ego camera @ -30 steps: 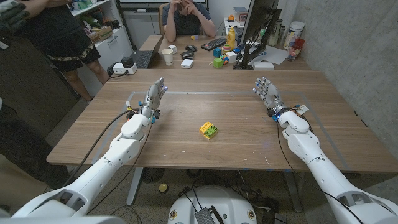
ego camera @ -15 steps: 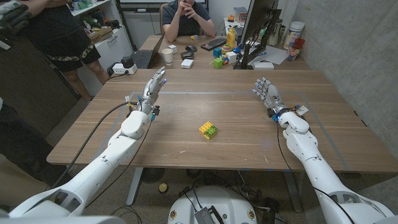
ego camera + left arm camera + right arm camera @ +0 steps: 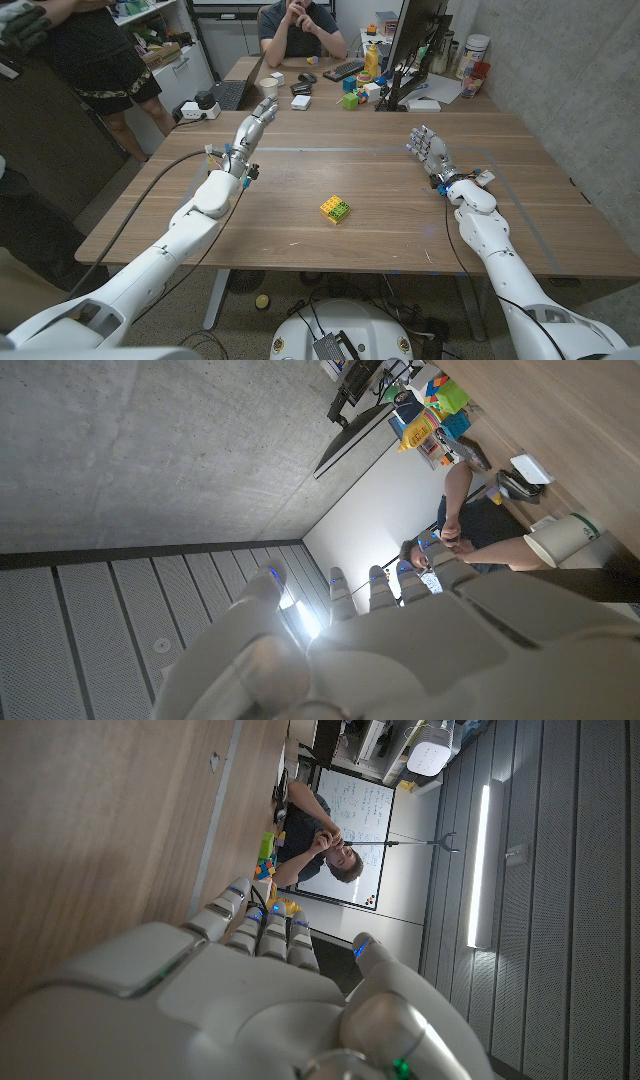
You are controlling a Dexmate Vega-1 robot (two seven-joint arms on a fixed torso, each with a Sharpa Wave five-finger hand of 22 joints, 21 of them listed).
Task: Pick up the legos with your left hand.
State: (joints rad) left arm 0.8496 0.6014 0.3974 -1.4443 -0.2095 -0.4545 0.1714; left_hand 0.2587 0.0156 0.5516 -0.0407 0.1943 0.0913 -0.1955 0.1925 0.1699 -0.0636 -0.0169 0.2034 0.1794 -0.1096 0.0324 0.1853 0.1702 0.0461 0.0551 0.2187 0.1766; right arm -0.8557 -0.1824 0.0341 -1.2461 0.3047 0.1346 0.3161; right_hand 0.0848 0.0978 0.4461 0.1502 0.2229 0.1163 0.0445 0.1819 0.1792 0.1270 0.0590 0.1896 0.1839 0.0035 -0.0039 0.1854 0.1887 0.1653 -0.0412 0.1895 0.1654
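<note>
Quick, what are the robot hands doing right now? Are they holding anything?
Left robot hand: open, holding nothing, raised away from the legos.
Right robot hand: open, holding nothing.

A seated person point(image 3: 298, 28) faces a paper cup point(image 3: 269, 89), keyboard point(image 3: 344, 70) and monitor point(image 3: 413, 40).

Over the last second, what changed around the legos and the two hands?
The left hand has lifted and reached farther out over the table, toward its far edge, fingers apart, holding nothing. The legos lie where they were, untouched; the right hand has stayed in place, open.
</note>
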